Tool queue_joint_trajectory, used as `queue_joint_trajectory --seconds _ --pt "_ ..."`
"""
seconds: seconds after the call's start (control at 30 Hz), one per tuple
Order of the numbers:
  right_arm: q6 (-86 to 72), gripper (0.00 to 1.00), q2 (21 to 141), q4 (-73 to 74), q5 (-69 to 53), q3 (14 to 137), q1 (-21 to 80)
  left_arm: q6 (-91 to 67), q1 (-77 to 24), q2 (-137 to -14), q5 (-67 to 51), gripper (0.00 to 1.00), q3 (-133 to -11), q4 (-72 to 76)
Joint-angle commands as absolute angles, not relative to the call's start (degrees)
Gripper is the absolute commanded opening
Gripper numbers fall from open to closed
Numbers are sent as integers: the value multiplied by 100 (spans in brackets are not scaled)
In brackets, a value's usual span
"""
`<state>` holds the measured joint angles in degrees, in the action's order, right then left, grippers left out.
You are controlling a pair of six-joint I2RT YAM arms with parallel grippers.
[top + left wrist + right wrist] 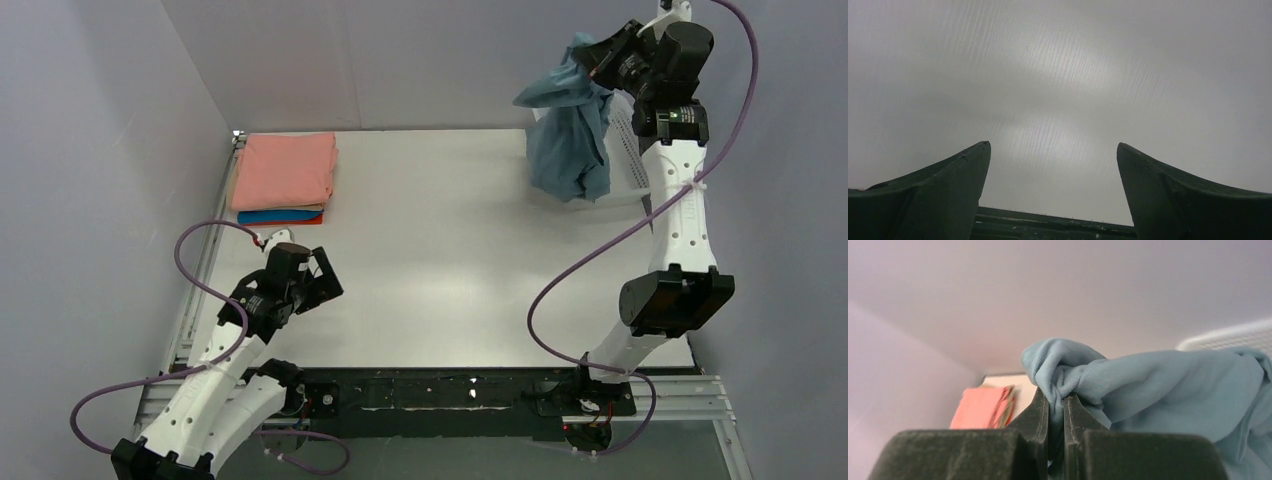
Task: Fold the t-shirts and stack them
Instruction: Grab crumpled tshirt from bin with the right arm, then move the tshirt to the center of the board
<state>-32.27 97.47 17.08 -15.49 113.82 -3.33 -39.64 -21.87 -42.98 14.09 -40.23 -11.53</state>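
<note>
The right tool [1056,402] is clamped on a bunched fold of the blue-grey t-shirt [570,140], which hangs below it beside the white basket [628,150]. The left tool [1054,147] stands wide apart and empty over the surface [450,260], with the salmon-topped folded stack [285,170] beyond it.

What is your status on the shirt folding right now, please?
Right gripper shut on blue-grey shirt, hanging above basket. Left gripper open, empty. Folded stack far left; nothing in the way.
</note>
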Motion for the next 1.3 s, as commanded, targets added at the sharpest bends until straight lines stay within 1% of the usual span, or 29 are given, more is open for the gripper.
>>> queue_joint_trajectory --seconds 0.0,0.1,0.2,0.43,0.5,0.57,0.67,0.73,0.77,0.8,0.83,0.87,0.93,1.0,1.1,1.17,1.23,1.27 --pt "-2588 1 9180 1906 -2708 11761 479 -4086 -2180 -4145 1434 98 -3969 -1629" --pt "-2354 1 8918 1931 -2936 11861 1097 -4155 -2180 -4116 1454 98 -4018 -1740" --pt "-2451 1 8799 1838 -3355 11970 1537 -4243 -2180 -4053 1458 98 -4040 -1855" --pt "-3420 1 8533 1008 -3871 11254 2024 -4447 -2180 -3736 1671 98 -4082 -2115" --pt "-3558 1 8471 879 -3800 10944 2039 -4501 -2180 -3687 1759 98 -4152 -2272" --pt "-3477 1 8366 1214 -3347 10546 2035 -4542 -2184 -3641 1821 98 -4204 -2447" --pt "-3459 2 8105 1391 -2732 9251 1990 -4641 -2180 -3593 1817 98 -4160 -2470" --pt "-3674 8 7951 1398 -2645 8097 1838 -4654 -2177 -3626 1723 98 -4132 -2444" --pt "-3769 14 7893 1374 -2572 7479 1730 -4660 -2181 -3670 1664 98 -4124 -2450" --pt "-3849 25 7858 1321 -2526 6880 1612 -4658 -2180 -3723 1590 98 -4122 -2447" --pt "-3897 40 7844 1278 -2505 6300 1469 -4657 -2180 -3790 1487 98 -4101 -2425" --pt "-3908 50 7851 1289 -2442 5868 1330 -4671 -2180 -3889 1374 98 -4079 -2378" --pt "-3787 61 7874 1745 -1975 5340 1109 -4676 -2180 -4146 935 98 -4001 -2156" --pt "-3552 73 7795 2350 -1100 5316 1073 -4652 -2180 -4477 493 98 -3942 -1829" --pt "-3398 81 7346 2928 273 5311 1072 -4579 -2180 -5036 -230 98 -3961 -1329" --pt "-3253 83 7042 3169 880 5285 1072 -4503 -2179 -5388 -827 98 -4020 -1000" --pt "-3129 83 6769 3289 1059 5206 1079 -4530 -2187 -5728 -1401 98 -4002 -627" --pt "-3021 83 6646 3272 946 5119 1081 -4582 -2192 -5888 -1607 98 -3964 -426"
